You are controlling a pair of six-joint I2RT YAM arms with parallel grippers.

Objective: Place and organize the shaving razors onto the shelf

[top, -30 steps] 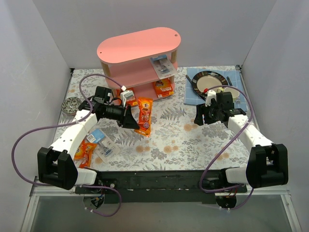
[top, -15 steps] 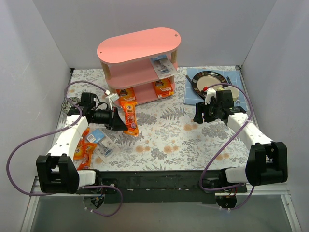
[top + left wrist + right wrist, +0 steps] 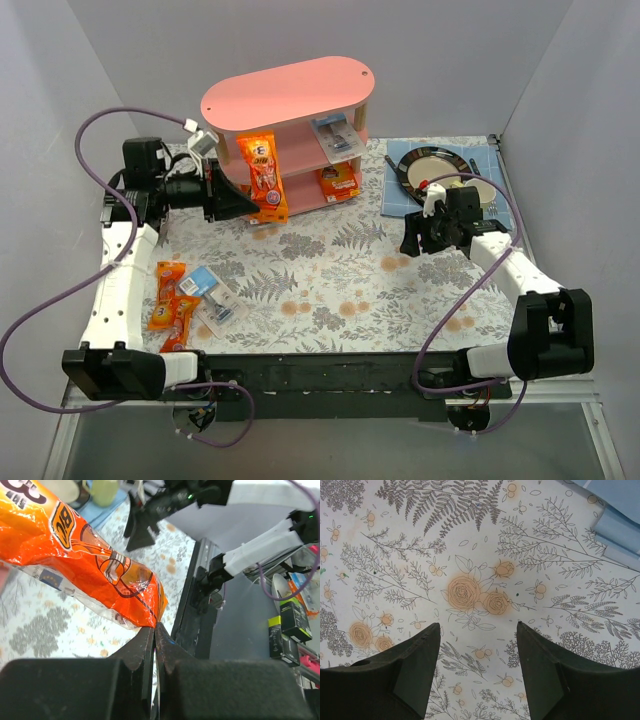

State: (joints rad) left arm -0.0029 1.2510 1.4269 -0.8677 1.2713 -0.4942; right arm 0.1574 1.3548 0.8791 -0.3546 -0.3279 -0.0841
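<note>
Since the earlier frames the left arm has risen and swung toward the shelf (image 3: 290, 95). It has carried the long orange bag (image 3: 262, 175) off the floral cloth (image 3: 330, 270). The right arm has barely shifted.

From the top view, the left gripper (image 3: 248, 204) grips the bag's lower end. The bag stands roughly upright against the shelf's front, left of centre, across the middle tier. A blister pack (image 3: 335, 135) lies on the right end of the middle tier, and an orange card (image 3: 340, 182) lies on the bottom tier beneath it. More packs (image 3: 190, 300) lie on the cloth well to the front-left of the shelf. The right gripper (image 3: 412, 243) hangs to the shelf's right, near a dark plate (image 3: 435, 165).

In the left wrist view, the left gripper (image 3: 155, 630) has its jaws pinched nearly together on the crinkly edge of the orange bag (image 3: 90, 575).

In the right wrist view, the right gripper (image 3: 477, 640) has its jaws spread wide over the cloth (image 3: 470, 555), holding nothing.
</note>
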